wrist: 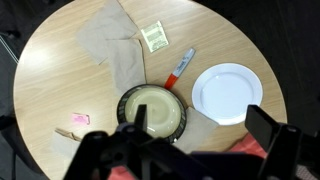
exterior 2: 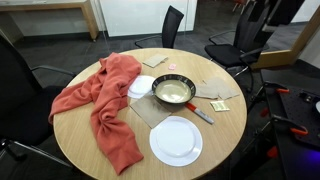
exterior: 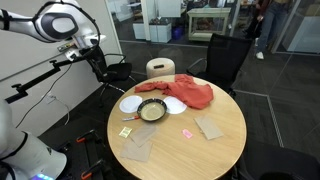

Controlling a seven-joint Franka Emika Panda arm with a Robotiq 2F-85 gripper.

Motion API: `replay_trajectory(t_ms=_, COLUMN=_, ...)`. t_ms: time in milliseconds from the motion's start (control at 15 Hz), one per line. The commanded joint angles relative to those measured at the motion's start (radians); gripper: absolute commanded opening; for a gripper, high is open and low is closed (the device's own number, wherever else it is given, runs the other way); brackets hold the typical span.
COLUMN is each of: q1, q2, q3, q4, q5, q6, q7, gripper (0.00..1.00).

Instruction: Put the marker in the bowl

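Office — glass partitions (exterior: 292,28); swivel chairs (exterior 2: 172,26); round meeting table (exterior 2: 232,138)

Round wooden table (exterior 2: 90,150), black office chairs (exterior 2: 172,27) around, grey carpet, glass partitions behind.

In an exterior view the arm (exterior: 58,20) is glossy white, built of rounded shells with black rings at the joints. A bulky white segment (exterior: 22,150) shows low in the corner. The tool (exterior: 96,58) is black. In the wrist view it appears as blurred, blocky black shapes.
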Motion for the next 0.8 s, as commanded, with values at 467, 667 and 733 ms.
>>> replay_trajectory(t_ms=467, q1=-0.057, q2=0.043, q3=0.014, q4=-0.236, q5=0.051, q6=0.373, q7=0.248, gripper=1.0)
replay_trajectory(t_ms=667, q1=-0.076, q2=0.123, q3=0.009, q4=-0.246, q5=0.05, q6=0.45, q7=0.28, gripper=1.0)
replay_trajectory(t_ms=733, q1=-0.08, q2=0.151, q3=0.007, q4=-0.244, q5=0.051, q6=0.47, q7=0.285, gripper=1.0)
